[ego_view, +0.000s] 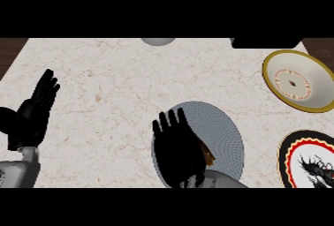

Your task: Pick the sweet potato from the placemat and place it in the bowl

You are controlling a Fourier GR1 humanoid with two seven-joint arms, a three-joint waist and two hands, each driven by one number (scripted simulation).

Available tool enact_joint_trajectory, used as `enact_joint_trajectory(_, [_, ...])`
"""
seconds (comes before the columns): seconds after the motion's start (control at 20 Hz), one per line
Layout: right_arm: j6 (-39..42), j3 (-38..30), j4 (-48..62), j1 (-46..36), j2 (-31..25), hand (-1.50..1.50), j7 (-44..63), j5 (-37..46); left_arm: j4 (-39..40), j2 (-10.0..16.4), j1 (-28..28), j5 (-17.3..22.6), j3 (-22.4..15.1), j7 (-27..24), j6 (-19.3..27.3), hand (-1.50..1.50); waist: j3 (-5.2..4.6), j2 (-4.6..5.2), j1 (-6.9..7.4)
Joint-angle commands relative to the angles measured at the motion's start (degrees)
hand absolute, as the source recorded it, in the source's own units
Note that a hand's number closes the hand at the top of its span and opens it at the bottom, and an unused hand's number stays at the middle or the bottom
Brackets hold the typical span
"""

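A round grey placemat point(225, 128) lies low on the counter, right of centre. My right hand point(176, 154) hovers over its left half, fingers straight and pointing away from me. Only a brown sliver of the sweet potato point(208, 155) shows at the right edge of the palm; the rest is hidden under the hand. I cannot tell whether the hand touches it. The bowl point(306, 95), cream with a gold rim and a small red mark in its middle, stands at the far right, well apart from the hand. My left hand point(32, 114) rests open at the left edge, fingers up.
A plate point(291, 154) with a black, red and white pattern sits at the lower right, beside the placemat. A grey round object point(158, 41) and a black object point(266, 43) lie at the counter's far edge. Dark wood shows past the counter's corners.
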Motion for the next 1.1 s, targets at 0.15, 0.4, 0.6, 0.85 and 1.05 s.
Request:
enact_joint_trajectory(0.15, [8.77, -0.72, 6.74, 0.26, 1.17, -1.50, 3.47, 0.75, 2.22, -2.10, 1.53, -1.78, 0.01, -4.18, -0.06, 0.00, 0.01, 0.02, -0.27])
enact_joint_trajectory(0.4, [2.05, 1.27, 9.96, -2.44, -2.90, -1.50, -3.29, 5.60, 0.50, -0.45, 0.60, 0.28, 2.83, -1.59, -3.77, 0.00, 0.05, 0.04, 0.05])
enact_joint_trajectory(0.6, [-3.96, 7.32, 12.23, -2.60, -0.51, -1.50, -3.69, 10.92, 1.98, -1.16, -3.01, -1.42, 2.92, 1.49, -2.30, 0.00, 0.06, 0.09, -0.11])
enact_joint_trajectory(0.85, [-7.11, 5.26, 15.19, 1.05, -1.30, -1.50, -7.94, 13.56, -4.54, -2.86, 0.64, -3.78, 2.09, 4.25, -1.89, 0.00, 0.07, -0.02, -0.08])
enact_joint_trajectory(1.05, [-4.92, 4.72, 11.55, 6.39, -3.03, -1.50, -7.12, 14.60, -1.00, -0.68, 0.03, -1.61, 6.44, 2.27, -5.63, 0.00, 0.06, -0.04, -0.30])
